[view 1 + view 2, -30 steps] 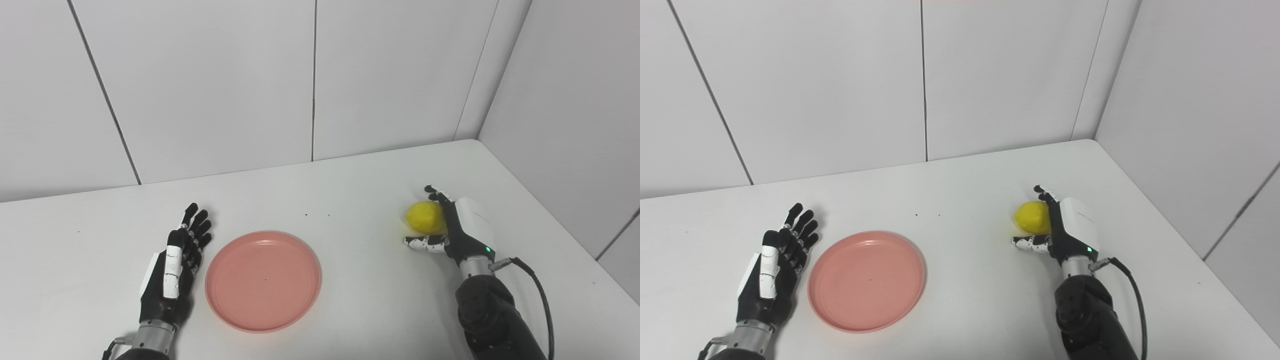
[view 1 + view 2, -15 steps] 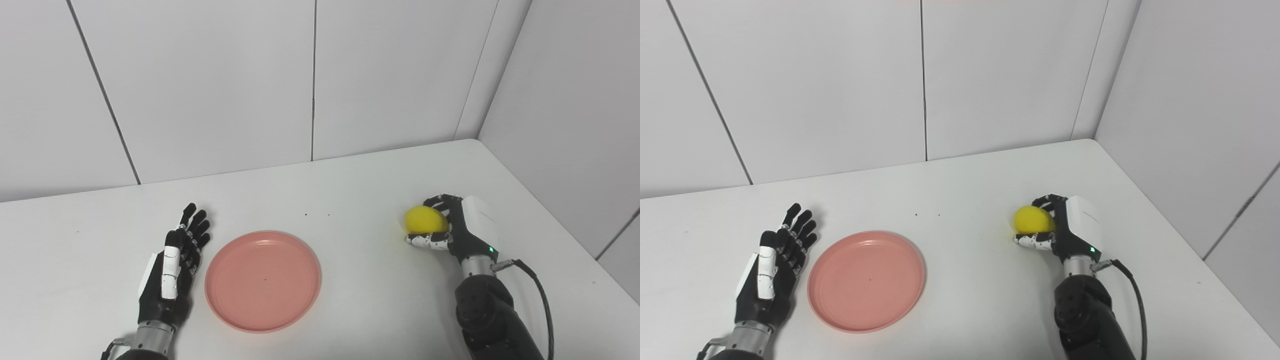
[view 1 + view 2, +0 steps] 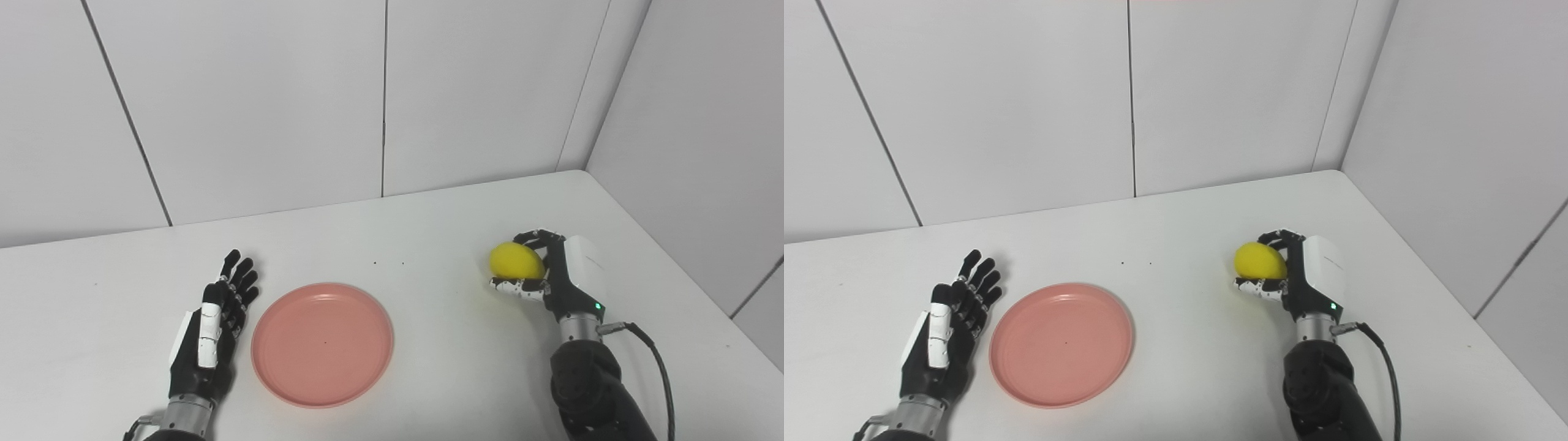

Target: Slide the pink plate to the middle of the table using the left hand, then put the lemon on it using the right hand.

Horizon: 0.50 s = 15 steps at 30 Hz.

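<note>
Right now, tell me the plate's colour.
Pink, plain, no pattern; the plate shows best in the left eye view.

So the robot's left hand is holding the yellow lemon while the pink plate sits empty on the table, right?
Not quite: the right hand holds the lemon, as the left eye view shows. The left hand lies open beside the pink plate, which does sit empty on the table.

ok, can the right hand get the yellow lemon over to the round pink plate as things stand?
Probably yes. The right hand is closed on the yellow lemon, and the white table between it and the round pink plate is bare. The left hand lies open beside the plate's far side.
</note>
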Tool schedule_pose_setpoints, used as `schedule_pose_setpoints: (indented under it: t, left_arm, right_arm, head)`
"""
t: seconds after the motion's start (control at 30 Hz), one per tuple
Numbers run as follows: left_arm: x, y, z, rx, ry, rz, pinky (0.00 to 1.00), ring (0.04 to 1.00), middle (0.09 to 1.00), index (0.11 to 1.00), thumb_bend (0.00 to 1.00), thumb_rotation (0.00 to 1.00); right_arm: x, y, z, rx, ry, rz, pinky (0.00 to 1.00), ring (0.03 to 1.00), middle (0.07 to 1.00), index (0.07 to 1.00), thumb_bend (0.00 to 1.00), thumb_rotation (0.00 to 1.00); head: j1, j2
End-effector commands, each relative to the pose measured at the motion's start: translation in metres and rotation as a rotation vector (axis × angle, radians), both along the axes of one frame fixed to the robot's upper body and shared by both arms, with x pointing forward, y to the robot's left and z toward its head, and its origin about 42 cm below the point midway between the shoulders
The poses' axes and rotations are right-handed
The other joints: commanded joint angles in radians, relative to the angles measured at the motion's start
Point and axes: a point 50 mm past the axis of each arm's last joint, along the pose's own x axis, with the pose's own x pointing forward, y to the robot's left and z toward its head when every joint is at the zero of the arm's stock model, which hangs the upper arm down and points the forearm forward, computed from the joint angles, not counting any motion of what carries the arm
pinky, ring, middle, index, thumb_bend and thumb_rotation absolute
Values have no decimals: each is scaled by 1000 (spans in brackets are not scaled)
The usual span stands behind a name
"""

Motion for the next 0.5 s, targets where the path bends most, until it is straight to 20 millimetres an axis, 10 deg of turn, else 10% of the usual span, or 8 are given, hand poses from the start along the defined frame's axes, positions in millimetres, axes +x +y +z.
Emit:
schedule_pose_setpoints:
  t: [0.0, 0.47]
  left_arm:
    - [-11, 0, -12, 3, 38, 8, 967, 970, 968, 971, 817, 1000]
    - [-14, -7, -6, 20, 40, 26, 970, 977, 976, 973, 808, 1000]
  right_arm:
    - [1, 7, 27, -27, -156, 75, 234, 319, 467, 513, 517, 0]
    - [-5, 84, 48, 38, -184, 415, 294, 375, 483, 536, 509, 0]
  head:
    - [1, -1]
    - [129, 20]
